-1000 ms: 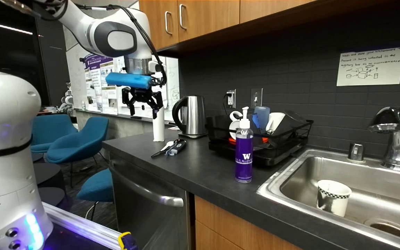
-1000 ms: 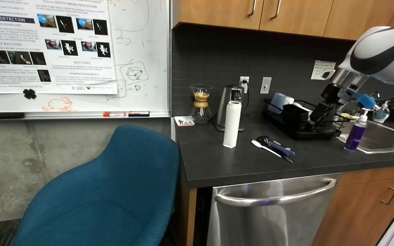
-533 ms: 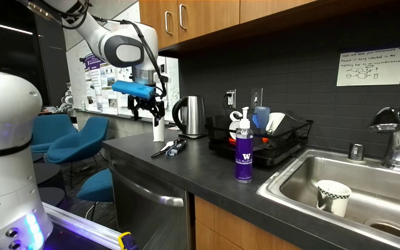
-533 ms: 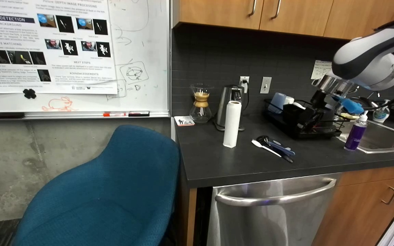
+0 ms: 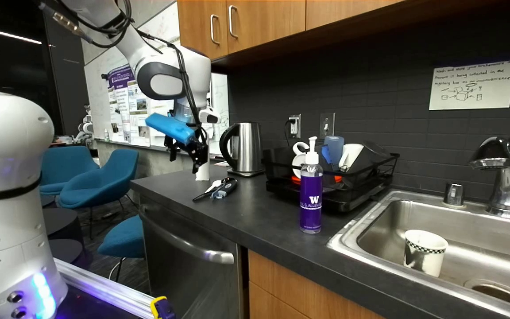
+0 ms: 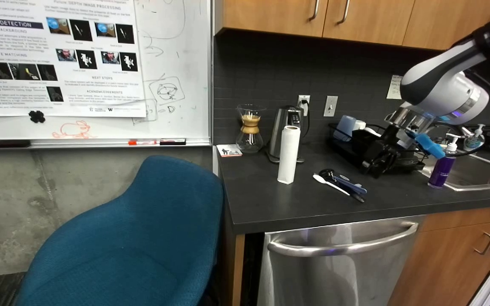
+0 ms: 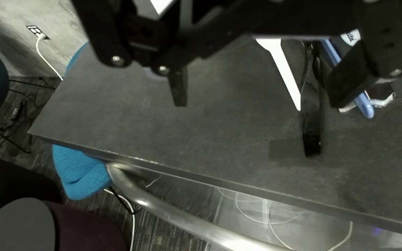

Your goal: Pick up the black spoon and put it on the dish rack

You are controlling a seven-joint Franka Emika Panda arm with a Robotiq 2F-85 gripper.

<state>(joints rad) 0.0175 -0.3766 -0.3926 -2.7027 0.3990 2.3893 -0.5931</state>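
Observation:
The black spoon (image 6: 326, 173) lies on the counter in a small cluster, its dark handle pointing to the counter's front edge. Its handle shows in the wrist view (image 7: 312, 136), and in an exterior view (image 5: 202, 195). A white spoon (image 7: 286, 75) and a blue-handled item (image 7: 364, 104) lie beside it. My gripper (image 5: 185, 162) is open and empty, tilted, above the counter near the cluster. In the wrist view the gripper (image 7: 260, 101) has its fingers wide apart, with the spoons between them, nearer the right finger. The black wire dish rack (image 5: 372, 170) holds dishes.
A purple pump bottle (image 5: 311, 199) stands in front of the rack, beside the steel sink (image 5: 385, 212) with a mug (image 5: 424, 254). A kettle (image 5: 248, 146) and a white roll (image 6: 289, 155) stand upright behind the utensils. The counter's front edge (image 7: 222, 183) runs above a dishwasher handle.
My gripper has come down towards the counter and the utensils and has tilted. It stays open. The utensils and the rack have not moved.

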